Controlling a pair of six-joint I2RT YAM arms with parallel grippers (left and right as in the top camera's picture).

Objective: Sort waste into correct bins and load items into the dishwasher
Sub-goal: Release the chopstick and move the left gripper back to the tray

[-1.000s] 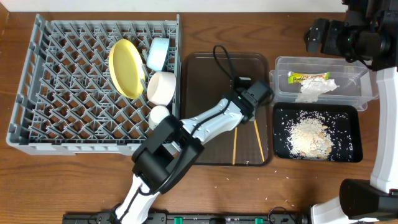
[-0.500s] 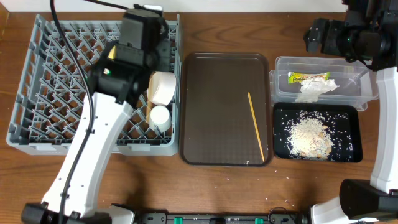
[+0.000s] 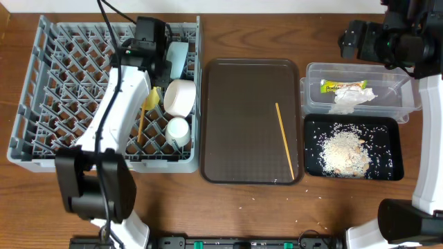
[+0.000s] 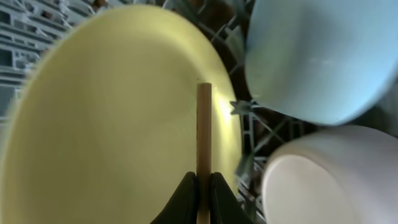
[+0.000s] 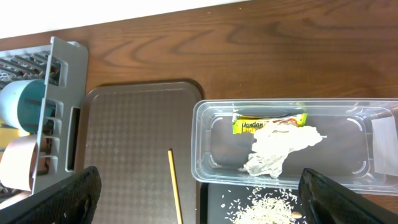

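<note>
My left gripper [image 3: 147, 83] is over the grey dish rack [image 3: 62, 83] and is shut on a wooden chopstick [image 4: 203, 130]; the stick's far part shows in the rack [image 3: 141, 121]. In the left wrist view the stick lies in front of the yellow plate [image 4: 118, 112], with the light blue bowl [image 4: 317, 56] and white bowl [image 4: 323, 180] to its right. The small pale cup [image 3: 178, 129] stands in the rack. A second chopstick [image 3: 284, 142] lies on the brown tray [image 3: 235, 104]. My right gripper [image 5: 208, 199] is open and empty, high above the clear tub [image 5: 348, 124].
The clear tub [image 3: 311, 76] holds the green-yellow wrapper [image 3: 342, 86] and white napkin [image 3: 351, 99]. The black tray [image 3: 394, 131] in front of it holds rice scraps [image 3: 342, 149].
My left arm has left the brown tray with one chopstick and swung over the rack beside the yellow plate. One chopstick stays on the tray. The right arm has not moved.
</note>
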